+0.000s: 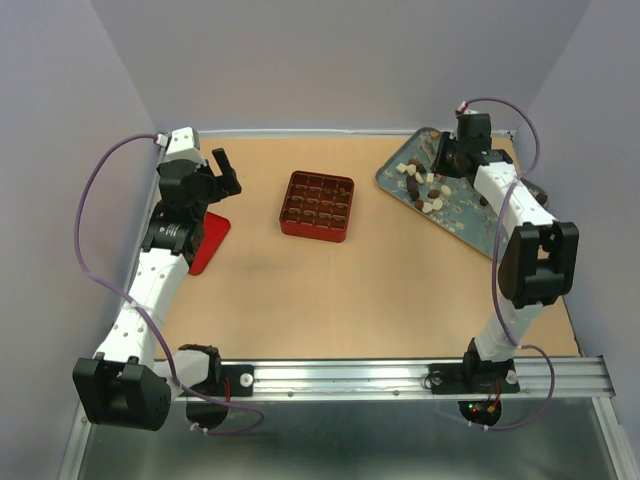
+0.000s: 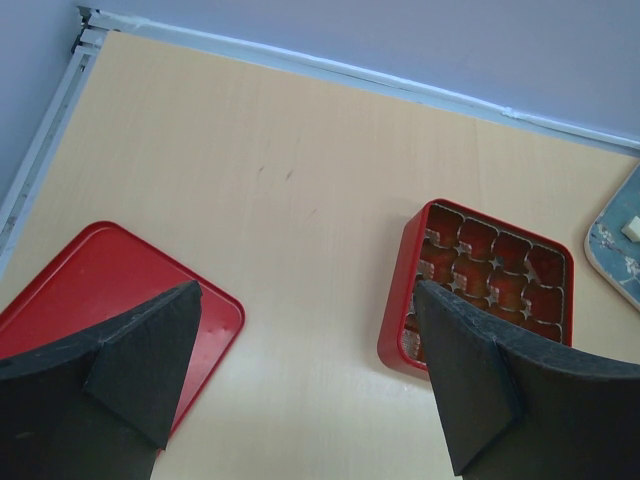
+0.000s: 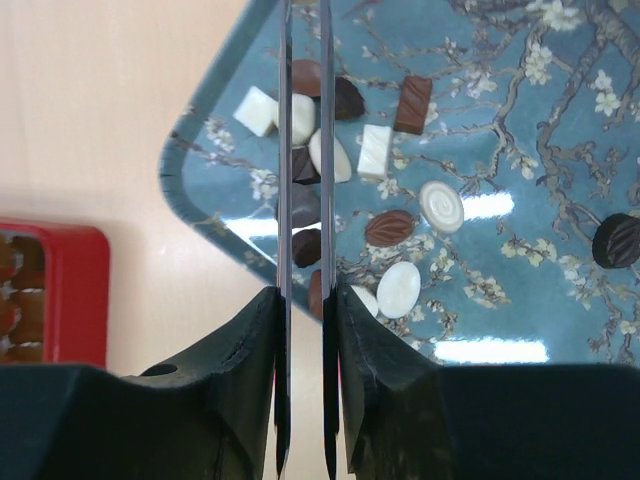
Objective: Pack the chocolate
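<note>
**Overhead view.** The chocolate (image 1: 428,192) lies loose on a blue tray (image 1: 465,217) at the upper right of the table (image 1: 400,290). A red gridded box (image 1: 318,206) stands at the centre. A flat red lid (image 1: 212,240) lies at the left, well apart from the box.

**Left gripper** (image 2: 305,300). Its fingers are spread wide with nothing between them. It hangs above bare table between the lid and the box.

**Right gripper** (image 3: 305,300). Its fingers are pressed onto metal tongs (image 3: 284,200). The two blades stand close together and reach out over the pieces. Whether a piece is caught between the blades cannot be told.

**Seen in one view only.**
- The right wrist view alone resolves the pieces. They are white, dark brown and reddish brown, and round, oval or blocky. It also shows the tray's white blossom-branch pattern.
- The left wrist view alone shows the lid's raised rim.

The box cells look empty.
</note>
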Controlling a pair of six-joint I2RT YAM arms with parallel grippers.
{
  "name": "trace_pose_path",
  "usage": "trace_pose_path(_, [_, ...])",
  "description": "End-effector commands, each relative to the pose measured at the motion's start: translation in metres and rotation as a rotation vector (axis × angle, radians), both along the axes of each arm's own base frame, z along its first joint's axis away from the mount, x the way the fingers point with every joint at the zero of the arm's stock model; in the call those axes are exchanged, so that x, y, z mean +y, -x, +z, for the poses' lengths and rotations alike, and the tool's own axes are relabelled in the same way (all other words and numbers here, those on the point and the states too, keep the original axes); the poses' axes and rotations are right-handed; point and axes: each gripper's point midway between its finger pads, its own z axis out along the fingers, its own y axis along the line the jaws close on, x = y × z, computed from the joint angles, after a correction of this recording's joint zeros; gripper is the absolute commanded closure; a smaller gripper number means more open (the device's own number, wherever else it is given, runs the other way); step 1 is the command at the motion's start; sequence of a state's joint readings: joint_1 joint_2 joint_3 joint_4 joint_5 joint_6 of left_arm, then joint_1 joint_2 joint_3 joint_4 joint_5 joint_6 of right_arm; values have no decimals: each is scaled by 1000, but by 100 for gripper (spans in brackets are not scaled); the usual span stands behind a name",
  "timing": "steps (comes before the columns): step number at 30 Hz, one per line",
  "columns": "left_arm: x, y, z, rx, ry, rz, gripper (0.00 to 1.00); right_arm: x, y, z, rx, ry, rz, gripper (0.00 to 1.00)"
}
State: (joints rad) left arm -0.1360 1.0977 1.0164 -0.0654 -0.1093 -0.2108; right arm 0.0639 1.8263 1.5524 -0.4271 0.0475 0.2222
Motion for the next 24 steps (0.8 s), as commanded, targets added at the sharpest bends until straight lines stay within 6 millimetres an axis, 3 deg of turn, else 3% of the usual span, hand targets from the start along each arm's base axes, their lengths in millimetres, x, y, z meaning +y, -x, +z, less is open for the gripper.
trace_pose_path(1, [-1,-4,33,-83,0,-4,1,16,8,53,-133,-55,92,78])
trace_pose_path(4, [-1,-4,33,-83,2,-5,1,29,19,68,-161,-77,143,78])
trace_pose_path(10, [0,-4,31,-78,-2,2,1,76,40,80,-177,-123,275,78])
trace_pose_path(16, [1,-5,28,-68,-11,5,1,145,58,99,-201,-169,433,77])
trace_pose_path(22, [3,-5,28,-63,-19,15,1,216,82,90,-162,-195,588,78])
trace_pose_path(24, [3,-5,28,-63,-19,16,1,227,84,79,-137,-190,604,77])
